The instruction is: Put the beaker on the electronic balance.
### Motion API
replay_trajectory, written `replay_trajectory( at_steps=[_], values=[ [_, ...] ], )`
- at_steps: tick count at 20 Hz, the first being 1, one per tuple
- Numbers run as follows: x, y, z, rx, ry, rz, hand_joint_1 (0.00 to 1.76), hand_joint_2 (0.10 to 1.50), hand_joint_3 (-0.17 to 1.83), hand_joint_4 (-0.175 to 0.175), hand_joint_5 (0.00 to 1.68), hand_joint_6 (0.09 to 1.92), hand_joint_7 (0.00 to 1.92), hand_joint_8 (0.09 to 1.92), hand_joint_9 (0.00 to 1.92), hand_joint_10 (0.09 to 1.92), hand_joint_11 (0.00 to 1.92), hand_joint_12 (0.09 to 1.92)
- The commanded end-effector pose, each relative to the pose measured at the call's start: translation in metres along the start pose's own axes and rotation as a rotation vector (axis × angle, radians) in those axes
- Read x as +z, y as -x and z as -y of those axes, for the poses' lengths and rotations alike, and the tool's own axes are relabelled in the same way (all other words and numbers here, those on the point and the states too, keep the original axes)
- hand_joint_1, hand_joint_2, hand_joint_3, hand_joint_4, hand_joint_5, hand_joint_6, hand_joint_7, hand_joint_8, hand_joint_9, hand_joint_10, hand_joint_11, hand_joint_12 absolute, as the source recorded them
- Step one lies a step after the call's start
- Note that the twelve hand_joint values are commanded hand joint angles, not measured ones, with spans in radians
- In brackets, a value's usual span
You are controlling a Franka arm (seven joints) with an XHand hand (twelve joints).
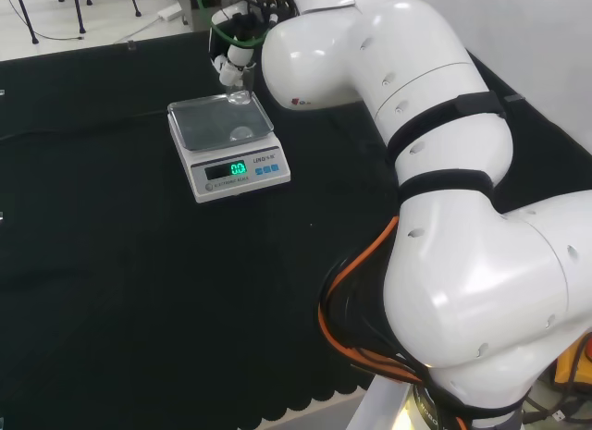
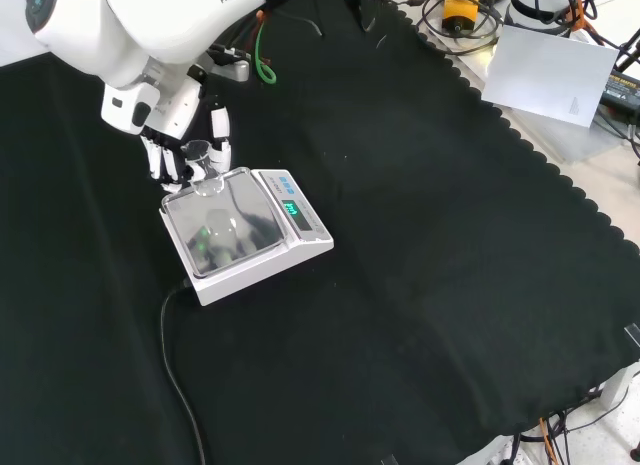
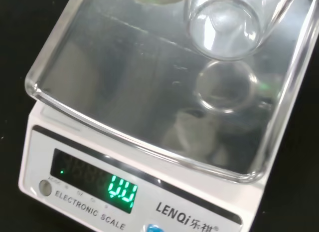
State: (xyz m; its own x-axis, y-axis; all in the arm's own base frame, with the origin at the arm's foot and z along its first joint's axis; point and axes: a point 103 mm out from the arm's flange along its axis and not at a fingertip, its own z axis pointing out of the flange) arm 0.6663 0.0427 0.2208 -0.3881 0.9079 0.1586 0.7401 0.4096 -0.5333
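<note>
Black and white hand [image 2: 170, 150] curled round a small clear glass beaker [image 2: 202, 169], gripping it at the far corner of the balance as the front view shows it. Beaker held upright or nearly so, its base just over the pan edge in the front view; whether resting on the pan or a little above it, cannot tell. In the wrist view, round bottom of the beaker with its own reflection directly below in the shiny metal, which suggests a small gap left.

Below and in front of the hand: white electronic balance [image 1: 231, 143] with a square mirror-bright steel pan [image 3: 149, 87] and a green lit display [image 3: 122, 189], standing on the black cloth-covered table [image 2: 430, 245]. Black cable [image 2: 172, 355] trailing off from the balance, away from the hand.

Judged as the placing step, nearly done. Best carried a little further in from the corner toward the pan's middle, then lowered straight and slowly until the base sits flat. Fingers to be opened only once the glass stands by itself, then drawn back sideways without brushing the rim. Risk near the edge: a tilted beaker sliding off the smooth pan.
</note>
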Motion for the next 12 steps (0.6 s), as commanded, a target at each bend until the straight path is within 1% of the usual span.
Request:
replay_trajectory(
  at_steps=[1,12],
  values=[
    [0.0387,-0.0316,-0.0234,-0.095,-0.086,-0.011,1.36,1.20,0.00,-0.175,0.76,1.32,0.64,1.21,0.77,1.34,0.96,1.07],
    [0.0406,-0.0302,-0.0220,-0.091,-0.090,-0.021,1.36,1.20,0.00,-0.175,0.76,1.32,0.65,1.21,0.77,1.34,0.96,1.07]
  ],
)
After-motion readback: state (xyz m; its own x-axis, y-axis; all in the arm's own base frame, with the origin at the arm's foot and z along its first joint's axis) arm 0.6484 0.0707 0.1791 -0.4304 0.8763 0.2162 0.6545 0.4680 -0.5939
